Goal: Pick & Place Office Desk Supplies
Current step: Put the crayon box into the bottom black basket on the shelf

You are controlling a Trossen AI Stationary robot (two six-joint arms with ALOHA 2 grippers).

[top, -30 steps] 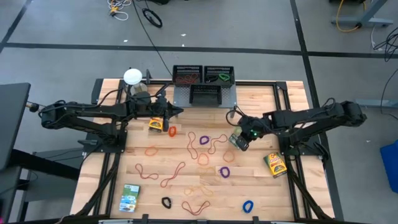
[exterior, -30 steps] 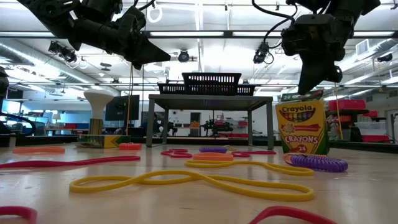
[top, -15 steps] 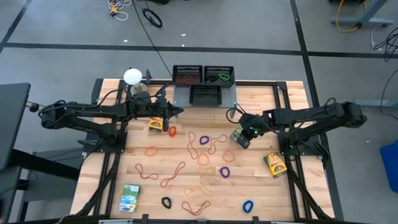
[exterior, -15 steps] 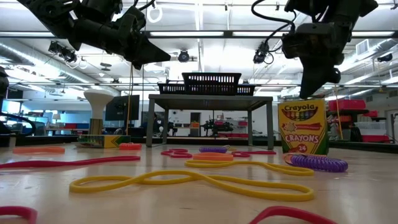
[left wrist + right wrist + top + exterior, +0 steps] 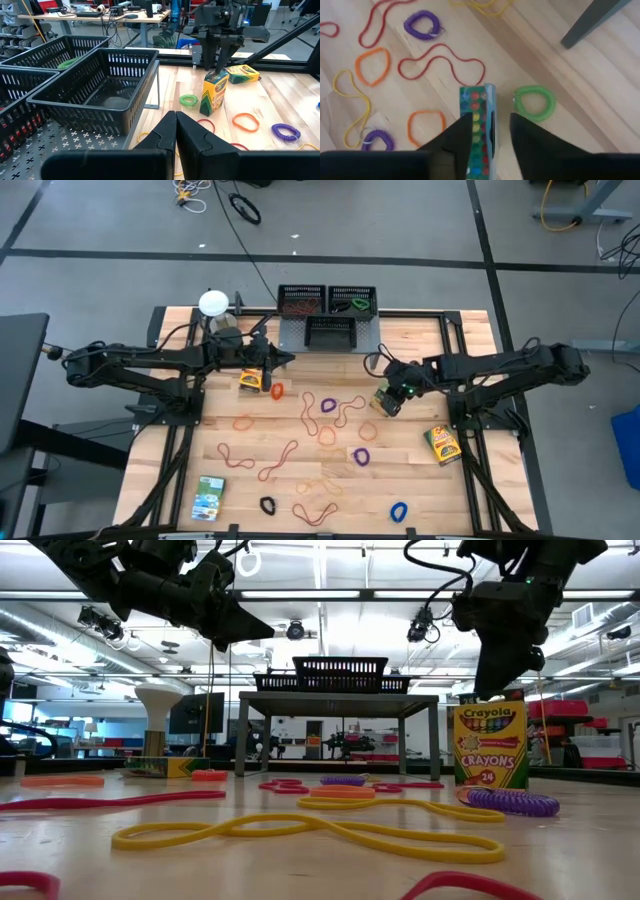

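1. My right jaws (image 5: 487,132) stand parted astride the upright crayon box (image 5: 479,127), gripping nothing; it rests on the tabletop (image 5: 470,340) beside a green coil (image 5: 534,104).
2. I should rise straight, touching neither side.
3. My left jaws (image 5: 175,131) hang shut, empty, near the trays (image 5: 100,85).

A big open robotics lab: exposed ceiling ducts (image 5: 90,615) and strip lights (image 5: 330,595) overhead, far workbenches (image 5: 95,15) piled with gear and cables, taped lines on the grey concrete floor (image 5: 400,220) around the wooden table (image 5: 470,330).
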